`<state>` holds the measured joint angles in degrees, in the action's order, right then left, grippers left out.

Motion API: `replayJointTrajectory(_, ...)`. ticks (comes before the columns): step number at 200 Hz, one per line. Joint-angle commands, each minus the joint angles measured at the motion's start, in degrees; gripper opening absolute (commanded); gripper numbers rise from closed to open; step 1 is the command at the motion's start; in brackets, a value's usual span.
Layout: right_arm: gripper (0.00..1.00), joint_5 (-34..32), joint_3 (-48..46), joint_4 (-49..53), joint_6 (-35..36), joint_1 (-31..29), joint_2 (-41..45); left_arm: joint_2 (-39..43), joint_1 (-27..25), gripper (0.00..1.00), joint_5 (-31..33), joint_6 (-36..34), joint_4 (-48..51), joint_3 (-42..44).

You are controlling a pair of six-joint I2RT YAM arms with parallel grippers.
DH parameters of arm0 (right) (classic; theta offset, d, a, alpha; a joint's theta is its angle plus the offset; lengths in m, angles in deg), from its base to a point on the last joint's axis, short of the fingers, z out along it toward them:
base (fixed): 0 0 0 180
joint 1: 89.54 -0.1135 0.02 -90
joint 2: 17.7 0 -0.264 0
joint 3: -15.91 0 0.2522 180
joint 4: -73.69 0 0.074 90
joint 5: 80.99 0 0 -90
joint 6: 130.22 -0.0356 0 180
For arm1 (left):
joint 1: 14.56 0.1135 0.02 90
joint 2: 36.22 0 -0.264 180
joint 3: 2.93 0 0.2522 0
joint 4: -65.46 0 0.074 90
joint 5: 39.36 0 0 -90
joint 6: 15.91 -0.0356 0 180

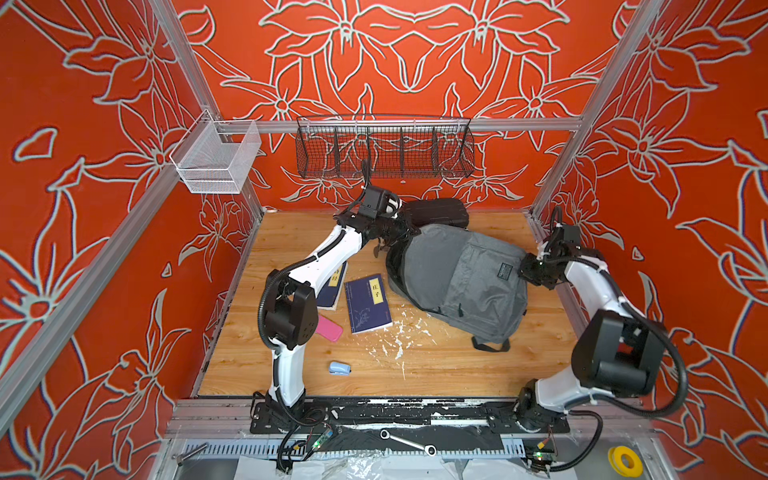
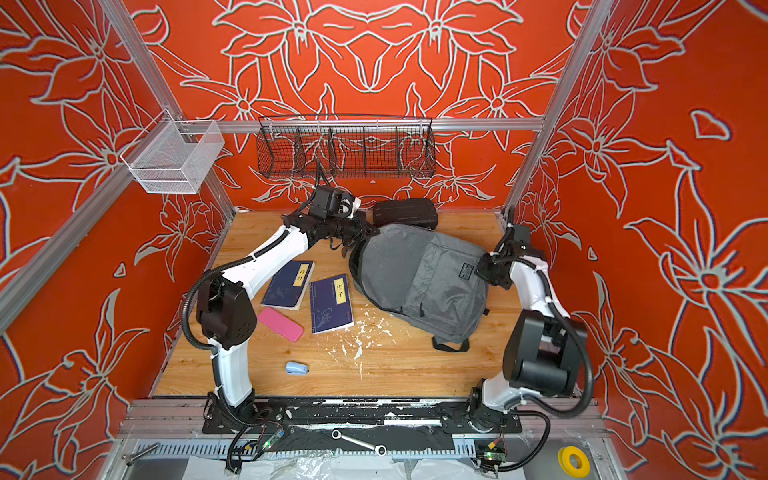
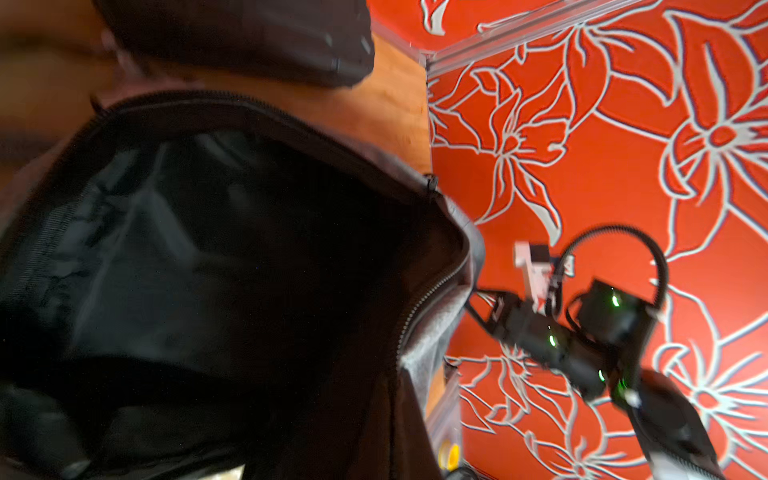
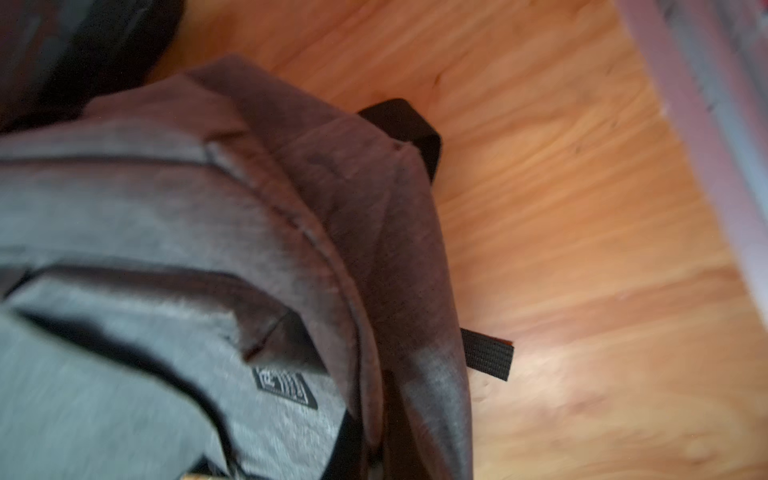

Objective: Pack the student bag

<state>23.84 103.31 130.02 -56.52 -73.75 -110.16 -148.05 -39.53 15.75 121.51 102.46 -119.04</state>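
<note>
Student bag [image 2: 419, 278] lies near two blue books [image 2: 331, 303], one pink case [image 2: 280, 324].

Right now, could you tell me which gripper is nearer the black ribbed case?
Left. The left gripper is at the student bag mouth, right beside the black ribbed case; the right gripper is across the bag, by its logo patch.

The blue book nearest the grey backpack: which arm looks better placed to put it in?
Probably the left. The blue book lies nearer that arm, by the grey backpack's open mouth, where the left gripper sits shut. The right gripper is shut at the backpack's far side.
</note>
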Motion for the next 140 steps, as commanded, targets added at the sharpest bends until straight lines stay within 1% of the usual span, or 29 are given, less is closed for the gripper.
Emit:
replayJointTrajectory(1,0.00,-1.8,8.9,2.9,5.2,0.0,-7.8,1.9,-2.0,0.00,-3.5,6.7,-2.5,4.9)
replayJointTrajectory(2,0.00,-1.9,9.5,3.1,5.3,0.0,-8.2,2.0,-2.1,0.00,-3.4,6.8,-2.7,5.2)
replayJointTrajectory(4,0.03,-1.9,10.5,3.7,5.6,0.0,-9.0,2.1,-2.3,0.00,-3.3,7.0,-3.0,5.6)
replayJointTrajectory(9,0.16,-2.2,13.6,5.6,6.2,-0.1,-11.2,2.3,-2.7,0.00,-3.0,7.7,-4.1,6.6)
replayJointTrajectory(10,0.20,-2.2,14.5,6.4,6.5,-0.1,-12.2,2.4,-2.9,0.00,-2.9,7.8,-4.3,6.6)
replayJointTrajectory(11,0.20,-2.2,14.5,6.4,6.5,-0.1,-12.2,2.4,-2.9,0.00,-2.9,7.9,-4.5,7.0)
replayJointTrajectory(18,0.32,-3.0,18.4,9.0,7.4,-0.2,-14.6,2.4,-3.4,0.00,-1.9,8.4,-5.1,7.6)
replayJointTrajectory(26,0.40,-4.6,20.9,10.7,7.9,-0.5,-15.4,2.1,-3.8,0.00,-1.0,8.9,-5.8,7.9)
replayJointTrajectory(33,0.49,-6.2,21.6,10.6,8.5,-1.1,-14.4,1.7,-4.1,0.00,-0.4,9.0,-6.3,7.7)
replayJointTrajectory(45,0.61,-8.9,20.2,8.3,9.8,-2.3,-9.7,0.7,-4.5,0.00,2.0,8.2,-5.3,6.5)
replayJointTrajectory(57,0.70,-8.8,18.0,5.8,11.7,-4.3,-4.6,-0.3,-4.8,0.00,3.1,8.1,-5.6,5.9)
replayJointTrajectory(66,0.75,-8.0,15.9,4.5,12.1,-6.3,-0.6,-0.9,-4.8,0.00,3.2,8.8,-5.9,5.7)
replayJointTrajectory(81,0.78,-3.8,10.7,2.3,11.2,-11.0,5.0,-1.7,-4.8,0.00,2.4,9.7,-6.1,5.3)
replayJointTrajectory(92,0.80,0.5,5.6,0.0,8.4,-14.9,8.7,-2.1,-4.8,0.00,2.0,10.0,-5.8,4.6)
replayJointTrajectory(99,0.80,2.5,2.1,-2.1,5.8,-17.3,11.5,-2.2,-4.7,0.00,2.0,10.2,-5.4,4.3)
replayJointTrajectory(106,0.81,4.5,-1.4,-4.7,4.8,-20.7,14.2,-2.3,-4.7,0.00,2.2,10.5,-4.9,3.9)
replayJointTrajectory(122,0.83,3.4,-10.8,-12.1,4.3,-27.8,21.6,-2.8,-4.7,0.00,2.4,11.0,-3.8,2.7)
replayJointTrajectory(133,0.84,2.9,-16.3,-17.5,3.2,-30.6,26.1,-3.5,-4.7,0.00,2.2,11.2,-2.8,1.5)
replayJointTrajectory(140,0.84,2.4,-18.9,-19.1,3.2,-32.2,28.2,-3.9,-4.7,0.00,2.2,11.3,-2.1,0.7)
